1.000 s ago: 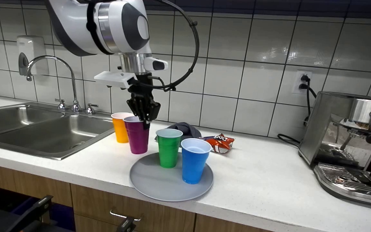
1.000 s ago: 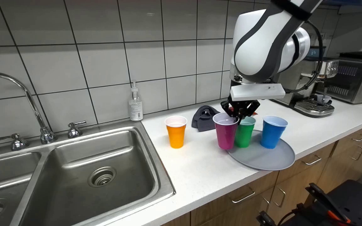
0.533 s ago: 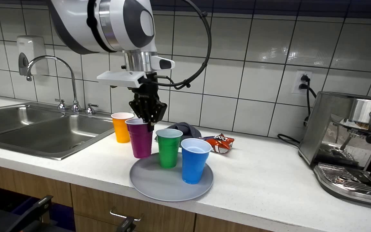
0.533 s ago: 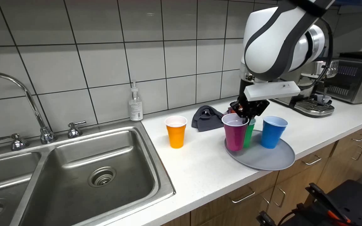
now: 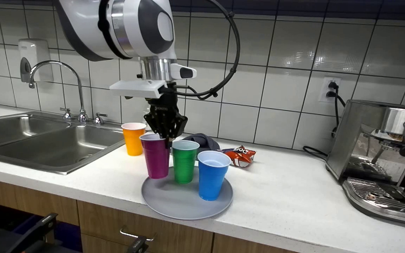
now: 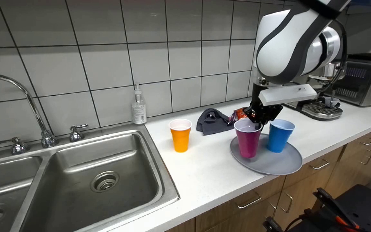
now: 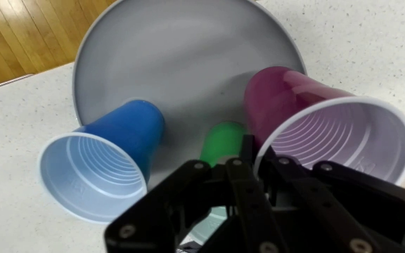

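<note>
Gripper (image 7: 257, 153) was clamped on the rim of the purple cup (image 5: 156, 158); wrist view had one finger inside the wall, one outside. Cup hung close to upright, mouth up, base over the edge region of the gray plate (image 5: 185, 209); couldn't tell if base and plate touched.

Green cup (image 5: 184, 163) stood upright on the plate, right beside the purple one and partly covered by the gripper in the wrist view; contact between those two cups couldn't be made out. Blue cup (image 5: 212, 181) was upright on the plate too, with a gap between its base and green's.

Orange cup (image 6: 181, 137) stood off the plate on the white counter (image 6: 201, 174), between plate and sink (image 6: 76, 206). Sink was double-basin stainless, chrome faucet (image 5: 81, 96) at its back edge. Clear pump bottle (image 6: 139, 111) sat near the sink's back corner, against the tiled wall (image 6: 150, 19). Dark cloth (image 6: 211, 124) lay bunched up behind the cups, red snack bag (image 5: 239, 156) next to it. Coffee machine (image 5: 371, 140) was farther along the counter, well apart from plate and cups
</note>
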You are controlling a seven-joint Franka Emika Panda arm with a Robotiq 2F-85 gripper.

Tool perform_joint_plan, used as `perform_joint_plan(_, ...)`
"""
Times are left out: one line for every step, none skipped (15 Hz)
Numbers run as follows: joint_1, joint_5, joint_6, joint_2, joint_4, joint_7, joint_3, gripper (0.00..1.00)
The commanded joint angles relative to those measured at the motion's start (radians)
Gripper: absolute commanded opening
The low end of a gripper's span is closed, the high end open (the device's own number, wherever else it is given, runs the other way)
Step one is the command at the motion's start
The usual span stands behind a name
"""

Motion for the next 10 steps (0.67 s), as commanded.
perform_joint_plan(-0.033,-0.023,-0.027,-0.01,0.005,-0.012,0.0,0.01)
perform_joint_plan(-0.038,-0.03,-0.027,-0.01,0.003,-0.011,0.0,0.01)
perform_joint_plan(-0.043,-0.038,-0.026,-0.011,0.0,-0.011,-0.001,0.01)
perform_joint_plan(-0.049,-0.048,-0.025,-0.011,-0.001,-0.01,-0.002,0.01)
perform_joint_plan(-0.052,-0.052,-0.027,-0.011,0.0,-0.01,-0.003,0.01)
perform_joint_plan(-0.057,-0.056,-0.028,-0.009,0.003,-0.007,-0.005,0.01)
perform_joint_plan(-0.062,-0.063,-0.028,-0.008,0.004,-0.004,-0.005,0.01)
perform_joint_plan(-0.065,-0.069,-0.028,-0.007,0.005,-0.003,-0.006,0.01)
perform_joint_plan(-0.068,-0.079,-0.031,-0.005,0.005,-0.001,-0.006,0.01)
perform_joint_plan(-0.069,-0.085,-0.029,-0.006,0.002,-0.004,-0.006,0.01)
